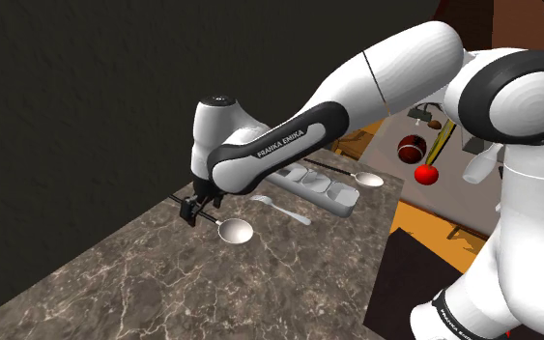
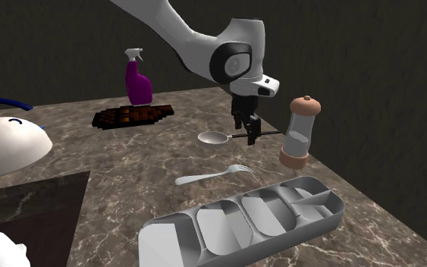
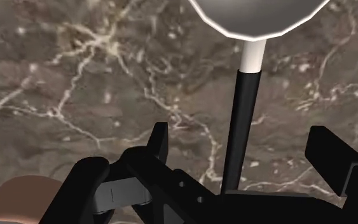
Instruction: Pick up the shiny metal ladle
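A pepper grinder (image 2: 300, 133) stands just beside the hand (image 2: 248, 132); the counter (image 2: 128, 155) toward the fork (image 2: 211, 176) lies open.

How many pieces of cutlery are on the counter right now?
3: the ladle at the claw, the fork beside the tray, a spoon at the tray's shoulder-view right end. Others may be hidden.

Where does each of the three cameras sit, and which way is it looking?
Shoulder view: beside the stand, looking down over the brown marbled counter; the white arm reaches up-left.
Second exterior view: low over the counter behind a grey divided tray, facing the dark wall; the arm comes down from the top.
Wrist view: on the hand, looking down at the counter; the black jaws stand apart.
Shared: all show the silvery round-bowled ladle with a black handle, its handle between the open jaws.
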`<state>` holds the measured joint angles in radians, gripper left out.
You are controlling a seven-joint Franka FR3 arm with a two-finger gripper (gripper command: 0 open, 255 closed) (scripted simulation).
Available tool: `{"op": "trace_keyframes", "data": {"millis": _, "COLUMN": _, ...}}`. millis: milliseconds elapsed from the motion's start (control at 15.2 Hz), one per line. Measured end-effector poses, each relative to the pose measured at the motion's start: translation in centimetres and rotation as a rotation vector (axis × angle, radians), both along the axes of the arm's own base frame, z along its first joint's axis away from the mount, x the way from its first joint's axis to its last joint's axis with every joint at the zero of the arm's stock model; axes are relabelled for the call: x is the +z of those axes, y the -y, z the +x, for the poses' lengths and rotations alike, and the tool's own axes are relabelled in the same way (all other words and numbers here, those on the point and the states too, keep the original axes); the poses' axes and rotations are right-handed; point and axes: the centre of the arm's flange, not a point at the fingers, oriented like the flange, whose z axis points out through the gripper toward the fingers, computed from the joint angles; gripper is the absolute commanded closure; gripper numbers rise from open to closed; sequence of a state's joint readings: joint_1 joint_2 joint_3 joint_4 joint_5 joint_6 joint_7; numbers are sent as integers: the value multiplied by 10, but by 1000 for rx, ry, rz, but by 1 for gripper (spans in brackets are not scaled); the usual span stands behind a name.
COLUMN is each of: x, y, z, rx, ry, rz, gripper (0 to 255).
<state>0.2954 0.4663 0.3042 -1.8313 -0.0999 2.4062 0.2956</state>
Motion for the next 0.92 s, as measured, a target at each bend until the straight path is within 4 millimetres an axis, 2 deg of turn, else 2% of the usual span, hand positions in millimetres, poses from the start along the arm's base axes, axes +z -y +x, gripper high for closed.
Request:
{"op": "trace_keyframes", "data": {"millis": 660, "x": -1, "y": 0, "z": 0, "rx": -1, "ry": 2, "rz": 0, "gripper": 255}}
{"op": "trace_keyframes", "data": {"millis": 924, "x": 15, "y": 0, "z": 0, "rx": 0, "ry": 1, "rz": 0, "gripper": 255}}
